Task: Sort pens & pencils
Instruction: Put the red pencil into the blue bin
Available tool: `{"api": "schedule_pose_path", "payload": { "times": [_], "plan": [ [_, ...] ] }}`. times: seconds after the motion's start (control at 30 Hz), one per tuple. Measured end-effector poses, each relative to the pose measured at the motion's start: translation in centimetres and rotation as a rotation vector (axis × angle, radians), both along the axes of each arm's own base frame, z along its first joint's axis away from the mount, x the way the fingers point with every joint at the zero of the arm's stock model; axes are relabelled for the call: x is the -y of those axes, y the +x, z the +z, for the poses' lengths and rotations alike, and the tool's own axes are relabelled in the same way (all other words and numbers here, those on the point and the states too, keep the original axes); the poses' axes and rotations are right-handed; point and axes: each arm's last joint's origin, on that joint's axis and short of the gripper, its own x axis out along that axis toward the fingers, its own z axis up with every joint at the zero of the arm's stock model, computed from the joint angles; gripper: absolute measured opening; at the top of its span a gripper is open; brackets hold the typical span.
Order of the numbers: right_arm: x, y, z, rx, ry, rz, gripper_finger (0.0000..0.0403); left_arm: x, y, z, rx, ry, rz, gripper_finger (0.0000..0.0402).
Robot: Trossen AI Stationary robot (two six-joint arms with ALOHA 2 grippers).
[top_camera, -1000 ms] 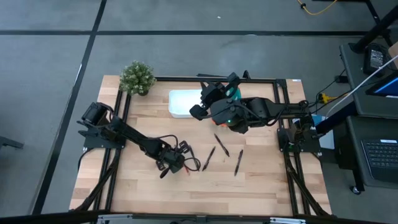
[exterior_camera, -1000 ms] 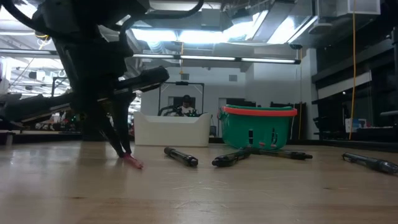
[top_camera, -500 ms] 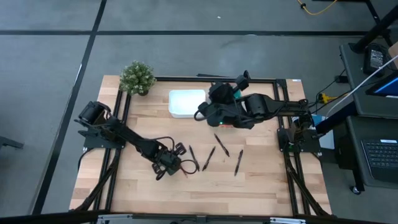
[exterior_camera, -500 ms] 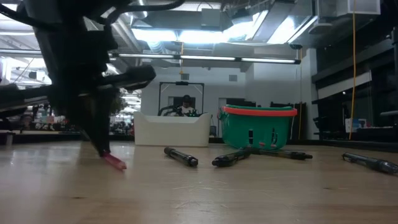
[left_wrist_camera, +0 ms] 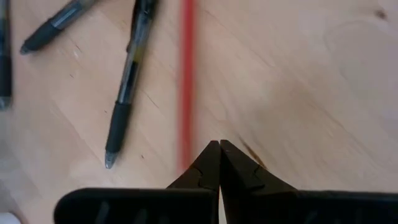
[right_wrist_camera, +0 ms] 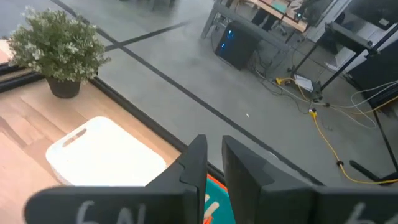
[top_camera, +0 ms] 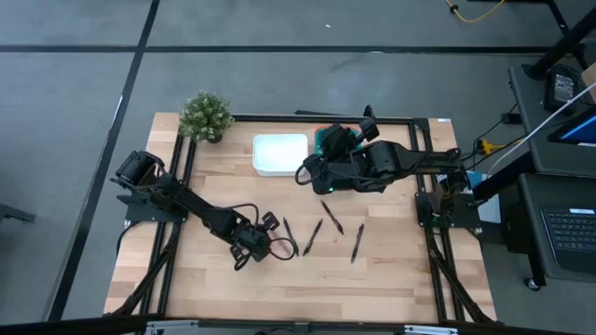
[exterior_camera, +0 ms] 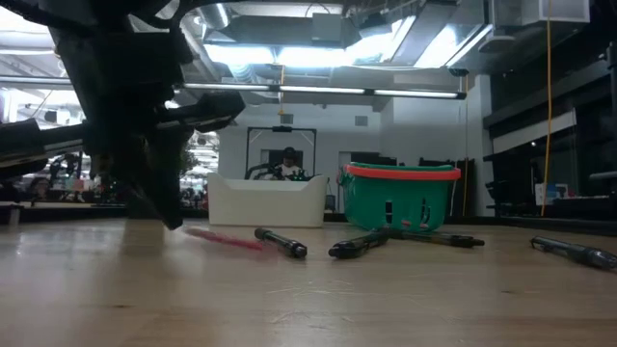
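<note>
wooden table [top_camera: 205,279] in a dark metal frame, grey floor around it, bright ceiling lights in the low view. potted plant [top_camera: 206,116] at the far left corner, white tray [top_camera: 280,154] beside it, green basket [exterior_camera: 400,197] with a red rim next to the tray. left gripper [top_camera: 270,244] low over the front middle of the table, fingers pressed together with nothing between them; in its wrist view the tips [left_wrist_camera: 219,163] meet just beside the near end of a red pencil [left_wrist_camera: 186,81], which lies flat on the wood, not held. same pencil shows pink-red on the table in the low view, just under the left arm. three dark pens lie loose to the right of that gripper: one [top_camera: 289,232] closest, one [top_camera: 311,236] next, slanted, and one [top_camera: 357,242] further right; a fourth [top_camera: 331,217] lies behind them, nearer the right arm. right gripper [top_camera: 304,174] raised over the basket, to the right of the tray; its fingers [right_wrist_camera: 194,163] stand a narrow gap apart, and i cannot tell whether anything is held. orange bits show inside the basket below those fingers.
</note>
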Motion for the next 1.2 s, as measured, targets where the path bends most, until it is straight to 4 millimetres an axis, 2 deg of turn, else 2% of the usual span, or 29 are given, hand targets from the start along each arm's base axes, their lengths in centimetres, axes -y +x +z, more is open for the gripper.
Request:
{"api": "schedule_pose_path", "payload": {
  "times": [0.3,0.43,0.83,1.2],
  "plan": [
    [-0.1,-0.2,-0.1,0.011,0.015,-0.013,0.0053,-0.3,0.1,0.1,0.006,-0.007,0.027,0.0000],
    [-0.2,-0.1,-0.2,0.006,0.038,-0.001,0.0053,-0.9,0.3,0.1,0.012,0.048,0.021,0.0007],
    [-0.2,-0.1,-0.2,-0.011,0.030,0.010,0.0053,-4.9,2.0,-0.4,-0.008,0.152,-0.013,0.0072],
    [-0.2,-0.1,-0.2,-0.011,0.028,0.010,0.0053,-7.1,3.2,-1.2,0.004,0.150,0.001,0.0080]
  ]
}}
